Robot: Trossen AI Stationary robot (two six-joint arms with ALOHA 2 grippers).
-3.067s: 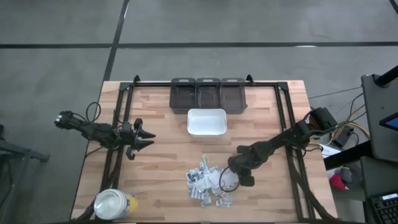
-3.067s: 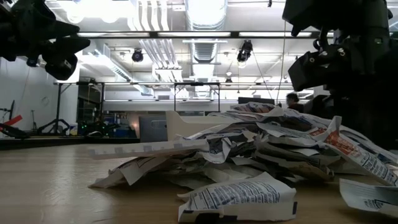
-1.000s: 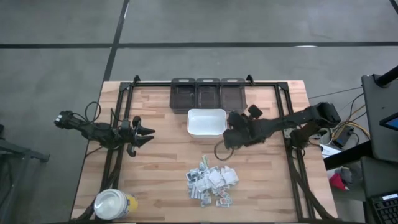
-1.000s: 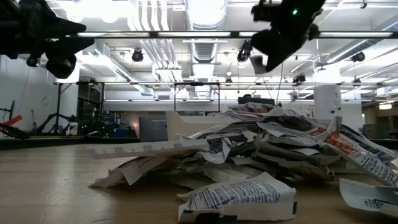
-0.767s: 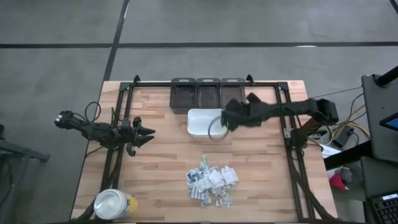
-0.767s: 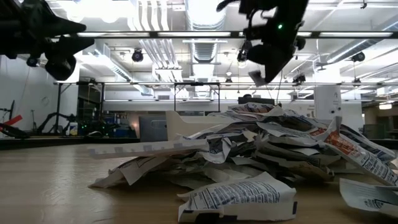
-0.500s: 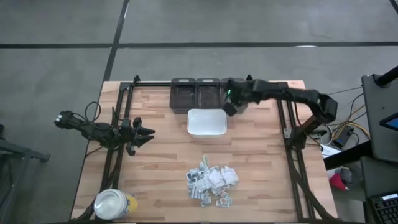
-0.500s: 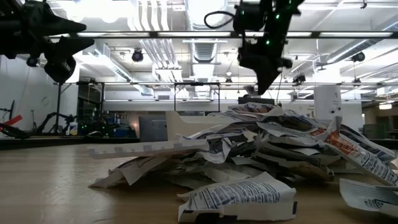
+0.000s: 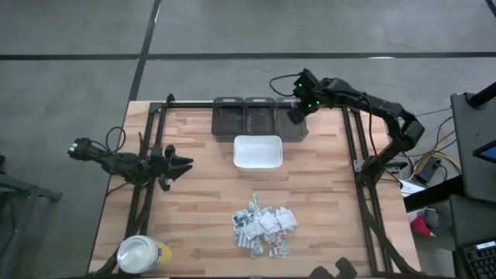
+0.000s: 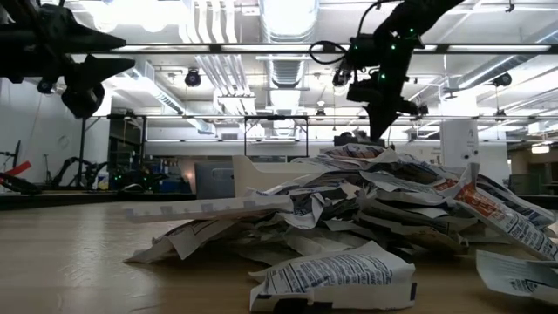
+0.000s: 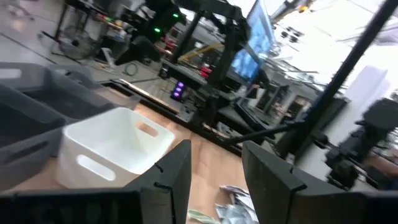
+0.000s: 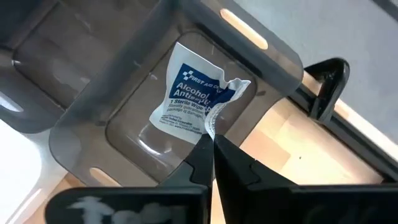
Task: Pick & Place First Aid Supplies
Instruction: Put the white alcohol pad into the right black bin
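Observation:
The first aid supplies [image 9: 263, 226] lie as a heap of small white packets near the table's near edge, and fill the low view as a pile [image 10: 366, 218]. One white packet with blue print [image 12: 194, 99] is in my right gripper [image 12: 211, 138], which is shut on it above the rightmost of three dark bins [image 9: 292, 128] at the far edge. That gripper [image 9: 297, 113] also shows high in the low view [image 10: 379, 118]. My left gripper [image 9: 183, 163] hovers open over the table's left side, its fingers apart in its wrist view [image 11: 214, 171]. My right gripper pinches the blue-printed packet by a crumpled corner [image 12: 216, 119] between its two fingers. The fingers point down into the rightmost bin [image 12: 264, 59]. The packet spreads out beyond the fingertips over the bin's inside; whether it touches the bin's floor I cannot tell.
A white rectangular tray [image 9: 257, 152] stands at the table's middle, just near of the three bins. A round white-lidded yellow jar [image 9: 142, 253] sits at the near left corner. Black frame rails [image 9: 355, 139] run along the table's sides.
My right gripper has swung from the heap of packets toward the far edge, and now stands over the rightmost dark bin, still shut on the packet that it carried along.

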